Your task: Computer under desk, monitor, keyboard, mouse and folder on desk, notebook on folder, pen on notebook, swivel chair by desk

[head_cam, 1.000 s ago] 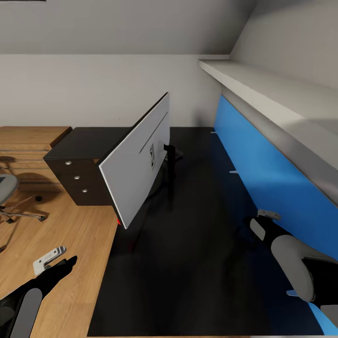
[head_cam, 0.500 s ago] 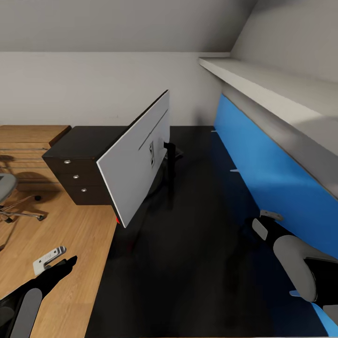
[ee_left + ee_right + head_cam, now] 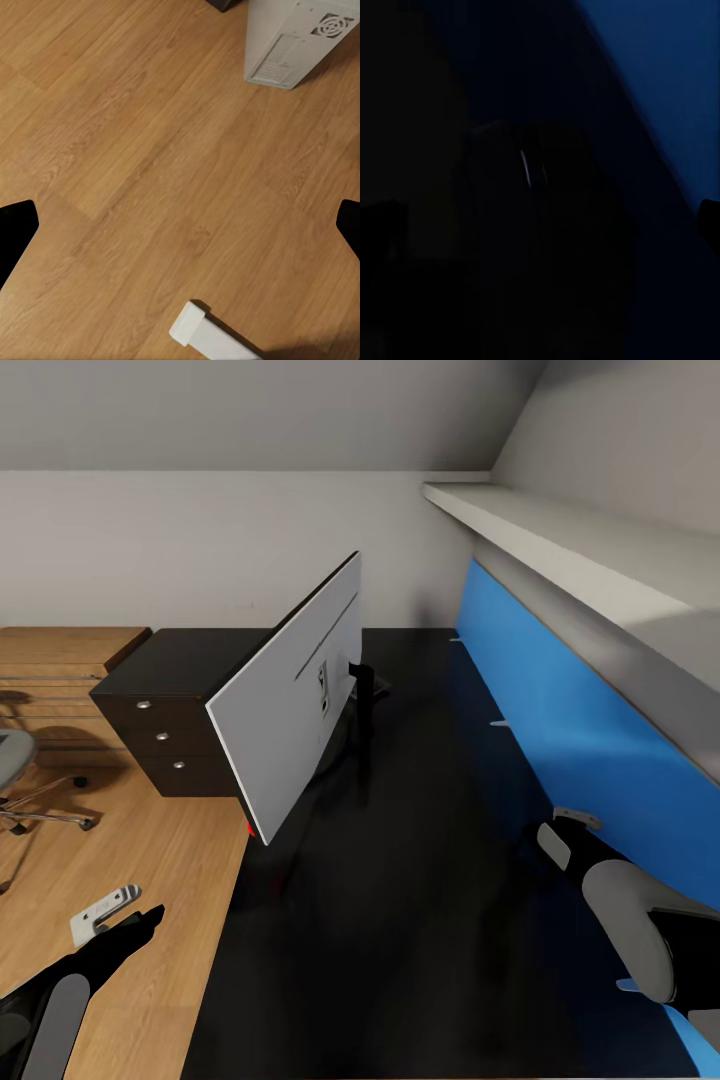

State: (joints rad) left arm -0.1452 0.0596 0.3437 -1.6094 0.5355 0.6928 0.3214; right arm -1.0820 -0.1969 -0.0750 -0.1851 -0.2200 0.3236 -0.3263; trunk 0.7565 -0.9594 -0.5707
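Fingers (image 3: 15, 232) of the left gripper (image 3: 105, 915): black tips at opposite edges of the left wrist view, spread wide, nothing between them. It hangs over the light wood plank floor (image 3: 150, 860), off the desk's left edge.

- Far left: grey upholstered swivel chair with chrome wheeled base (image 3: 20, 780), well apart from the desk.
- The plain light-grey upright tower computer (image 3: 292, 37) stands on the floor in the left wrist view. Judged rigid, heavy and smooth-sided: a pinch will likely slip, so pushing low on a side face looks better than lifting.
- Long black desk with three round-knobbed drawers (image 3: 400, 880).
- The large widescreen monitor with silver-grey back (image 3: 295, 705) stands on the desk on its thin black stand, back toward the camera, turned at an angle. Judged top-heavy, with a fragile screen face: hold the stand post or the panel's edge and move it slowly.
- Right: the right gripper (image 3: 565, 838) sits low over the desktop, just beside the bright blue wall panel (image 3: 580, 730). Its wrist view is nearly black, with a vague rounded dark shape that can't be identified. Can't tell how far its fingers are spread or whether they hold anything.
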